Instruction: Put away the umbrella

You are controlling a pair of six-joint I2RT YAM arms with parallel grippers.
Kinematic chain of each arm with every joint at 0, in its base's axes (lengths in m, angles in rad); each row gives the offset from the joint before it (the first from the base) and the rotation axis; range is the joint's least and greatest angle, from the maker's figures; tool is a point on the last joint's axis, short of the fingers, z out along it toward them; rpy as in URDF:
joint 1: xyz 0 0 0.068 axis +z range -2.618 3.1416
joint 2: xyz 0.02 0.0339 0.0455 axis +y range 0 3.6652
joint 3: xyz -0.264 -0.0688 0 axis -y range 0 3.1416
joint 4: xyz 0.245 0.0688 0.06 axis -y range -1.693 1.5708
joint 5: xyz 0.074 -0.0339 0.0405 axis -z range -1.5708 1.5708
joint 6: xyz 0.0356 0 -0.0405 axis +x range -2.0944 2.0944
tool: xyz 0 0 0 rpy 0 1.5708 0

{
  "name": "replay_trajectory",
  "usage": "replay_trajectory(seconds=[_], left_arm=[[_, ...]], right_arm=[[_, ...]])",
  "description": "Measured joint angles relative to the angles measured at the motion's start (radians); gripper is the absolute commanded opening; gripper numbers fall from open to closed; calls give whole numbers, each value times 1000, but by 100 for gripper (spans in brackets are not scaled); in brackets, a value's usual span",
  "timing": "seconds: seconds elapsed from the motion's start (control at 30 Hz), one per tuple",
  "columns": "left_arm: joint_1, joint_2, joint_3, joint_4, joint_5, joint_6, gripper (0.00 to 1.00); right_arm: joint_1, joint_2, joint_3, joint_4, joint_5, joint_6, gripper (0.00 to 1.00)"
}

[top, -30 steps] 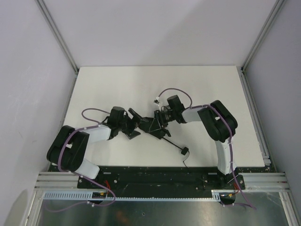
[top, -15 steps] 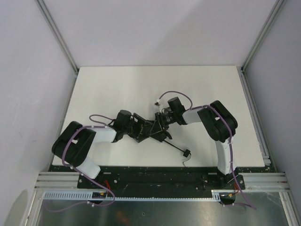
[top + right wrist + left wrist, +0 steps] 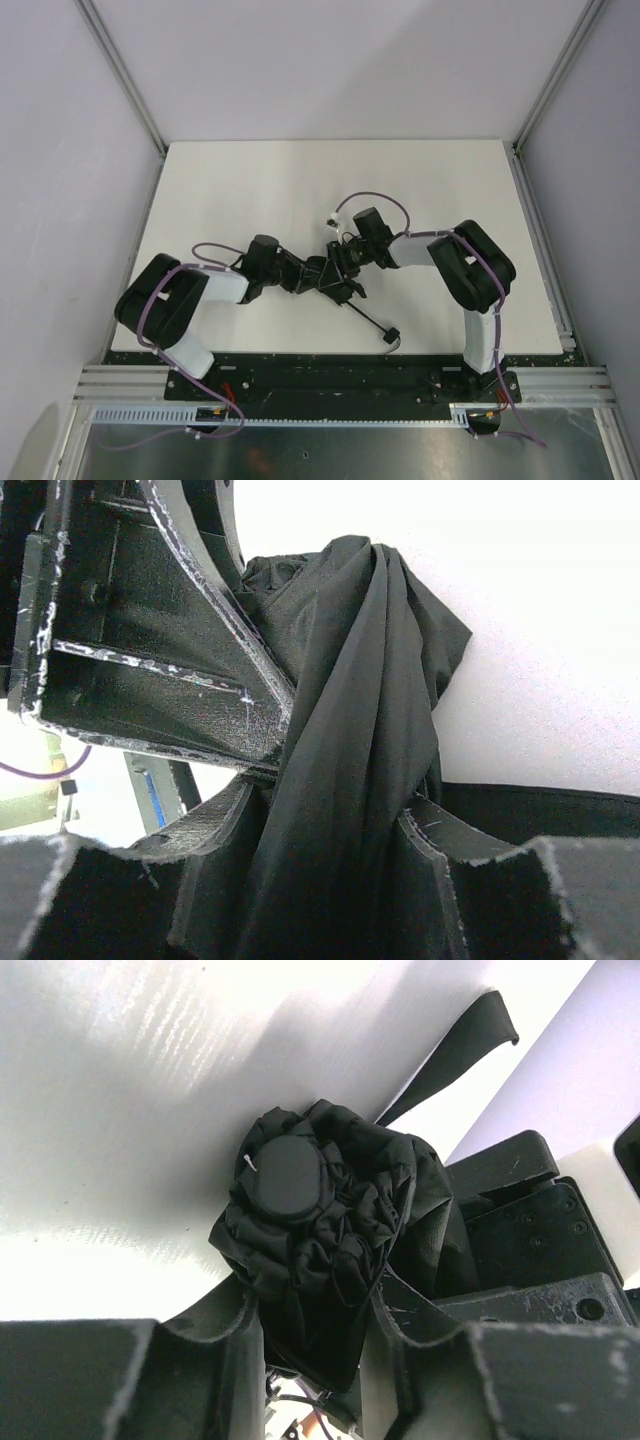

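The umbrella (image 3: pixel 328 272) lies mid-table, its dark canopy bunched between the two grippers. A thin shaft (image 3: pixel 368 318) runs down-right from it to the small knob handle (image 3: pixel 390 335). My left gripper (image 3: pixel 303 276) comes in from the left, and its jaws pinch the canopy fabric (image 3: pixel 320 1230) just below the round end cap (image 3: pixel 285 1175). The strap (image 3: pixel 455 1055) trails off on the table beyond. From the right, my right gripper (image 3: pixel 342 262) is shut on a twisted fold of the canopy (image 3: pixel 350 760). In the right wrist view the left gripper's body (image 3: pixel 150 670) sits close at upper left.
The white table (image 3: pixel 300 180) is fenced by pale walls and metal posts (image 3: pixel 120 70) at both rear corners. The handle lies close to the table's front edge (image 3: pixel 330 352). Purple cables (image 3: pixel 372 197) loop over both wrists. The grippers are nearly touching.
My left gripper has moved right onto the canopy and its open jaws have closed on the fabric. The shaft and handle shifted slightly. The right gripper kept its grip.
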Motion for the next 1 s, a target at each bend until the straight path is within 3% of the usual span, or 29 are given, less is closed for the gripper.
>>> replay_trajectory(seconds=[0.1, 0.17, 0.3, 0.43, 0.57, 0.63, 0.8, 0.83, 0.87, 0.93, 0.97, 1.0], left_arm=[[0, 5, 0, 5, 2, 15, 0], [-1, 6, 0, 7, 3, 22, 0], [-3, 6, 3, -16, 0, 33, 0], [-3, 6, 39, -86, 2, 50, 0], [-3, 6, 54, -129, 5, 53, 0], [-2, 9, 57, -139, 14, 53, 0], [1, 20, 77, -167, 32, 68, 0], [3, 19, 80, -171, 33, 71, 3], [5, 19, 84, -175, 31, 77, 13], [8, 16, 93, -184, 19, 88, 48], [8, 13, 98, -192, 10, 92, 72], [8, 7, 104, -204, -5, 103, 86]], right_arm=[[6, -19, -5, -21, 37, -8, 50], [23, -51, -11, -52, 102, -23, 60], [105, -145, -16, -135, 333, -98, 73], [231, -217, -17, -212, 637, -196, 77], [339, -218, -18, -238, 900, -273, 71], [390, -201, -18, -239, 1023, -304, 63], [449, -162, -8, -223, 1201, -339, 10], [450, -158, -6, -222, 1208, -346, 5], [447, -154, 0, -222, 1217, -349, 3], [433, -151, 6, -221, 1184, -352, 1], [418, -151, 9, -220, 1161, -353, 0], [406, -151, 11, -218, 1131, -353, 0]])
